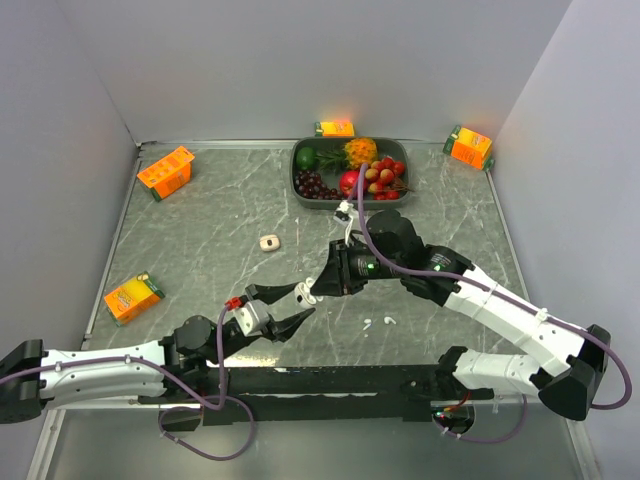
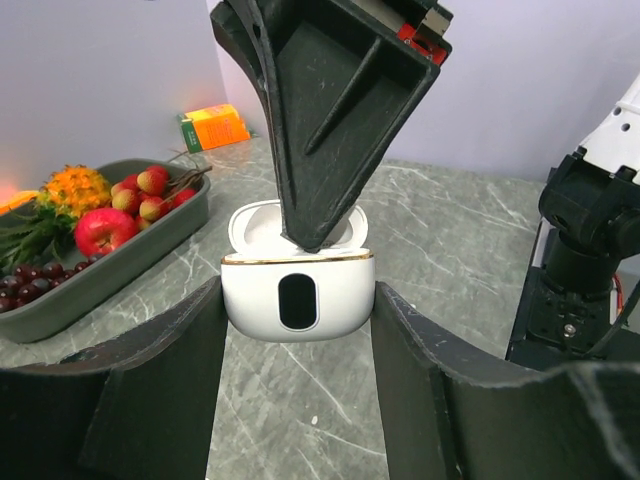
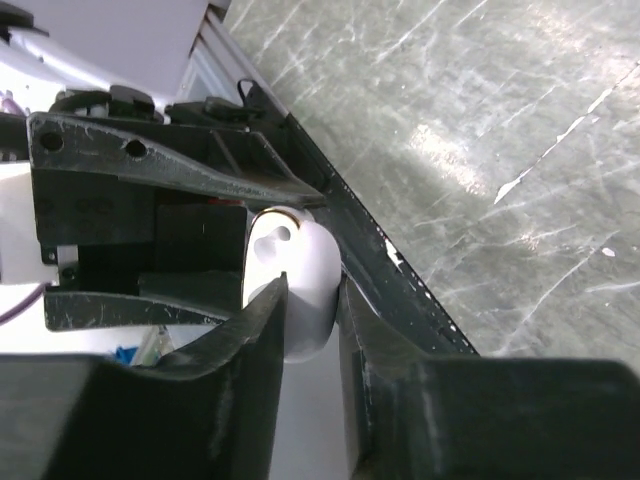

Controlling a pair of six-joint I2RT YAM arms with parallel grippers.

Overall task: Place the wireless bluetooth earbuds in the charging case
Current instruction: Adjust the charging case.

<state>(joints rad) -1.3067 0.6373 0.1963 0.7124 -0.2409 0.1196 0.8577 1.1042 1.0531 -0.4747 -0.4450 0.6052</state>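
Observation:
The charging case (image 2: 250, 300) is white with a gold rim and a dark oval window, and its lid stands open behind it. My left gripper (image 2: 298, 292) is shut on it, one black finger against each side, well above the table. From above, my right gripper (image 3: 314, 282) is shut on the same case (image 3: 305, 250), one finger on the face with an earbud socket and the other on the outside. In the top view the case (image 1: 302, 295) sits between the left gripper (image 1: 304, 300) and right gripper (image 1: 318, 287). Two white earbuds (image 1: 380, 322) lie on the table to the right.
A grey tray (image 1: 300, 170) of fruit stands at the back centre. Orange cartons sit at the back (image 1: 335, 128), back right (image 1: 468, 147), left (image 1: 166, 170) and near left (image 1: 133, 297). A small cream rounded object (image 1: 268, 242) lies on the marble tabletop.

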